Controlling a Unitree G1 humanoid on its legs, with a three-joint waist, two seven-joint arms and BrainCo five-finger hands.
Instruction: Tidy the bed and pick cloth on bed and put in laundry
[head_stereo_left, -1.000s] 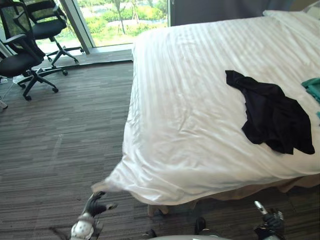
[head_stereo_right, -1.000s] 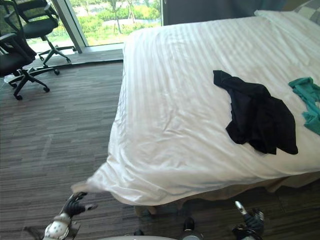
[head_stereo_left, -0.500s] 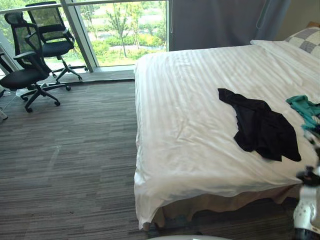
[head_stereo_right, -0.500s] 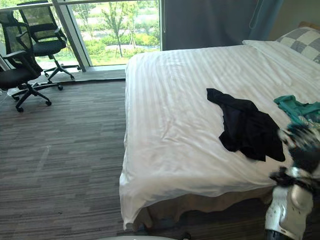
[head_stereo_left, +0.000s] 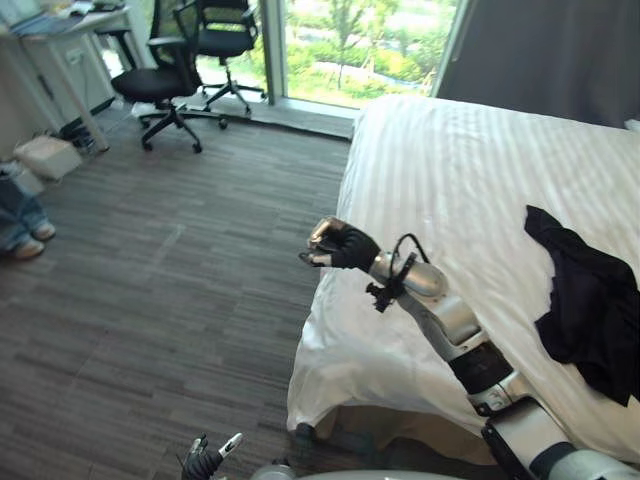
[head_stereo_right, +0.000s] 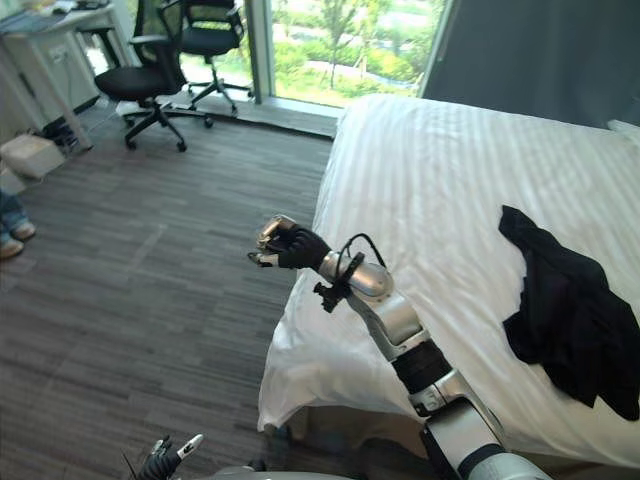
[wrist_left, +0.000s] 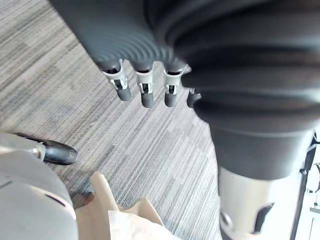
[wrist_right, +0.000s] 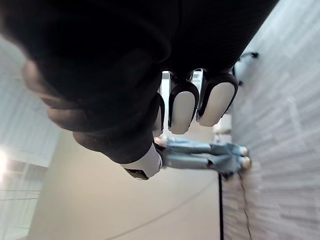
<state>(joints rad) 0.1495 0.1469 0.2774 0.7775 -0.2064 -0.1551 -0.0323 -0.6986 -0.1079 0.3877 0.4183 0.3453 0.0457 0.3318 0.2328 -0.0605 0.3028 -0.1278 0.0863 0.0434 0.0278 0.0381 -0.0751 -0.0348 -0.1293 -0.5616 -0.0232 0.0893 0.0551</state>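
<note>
A black cloth (head_stereo_left: 585, 305) lies crumpled on the white striped bed (head_stereo_left: 450, 180), toward its right side. My right arm reaches across the bed's near corner. My right hand (head_stereo_left: 340, 245) hangs in the air just past the bed's left edge, fingers (wrist_right: 182, 107) curled into a fist with nothing in it. It is well left of the black cloth. My left hand (head_stereo_left: 205, 462) is low at the front, over the floor, with its fingers (wrist_left: 145, 92) straight and empty.
Two black office chairs (head_stereo_left: 165, 75) stand by the window at the back left, beside a desk (head_stereo_left: 60, 30). A white box (head_stereo_left: 45, 155) sits on the floor near it. A person's jeans and shoes (head_stereo_left: 18, 215) show at the left edge. Striped carpet lies between.
The camera has swung left, so the teal cloth has left the picture. My right arm has risen and stretched out over the bed's corner, and its fingers have curled shut.
</note>
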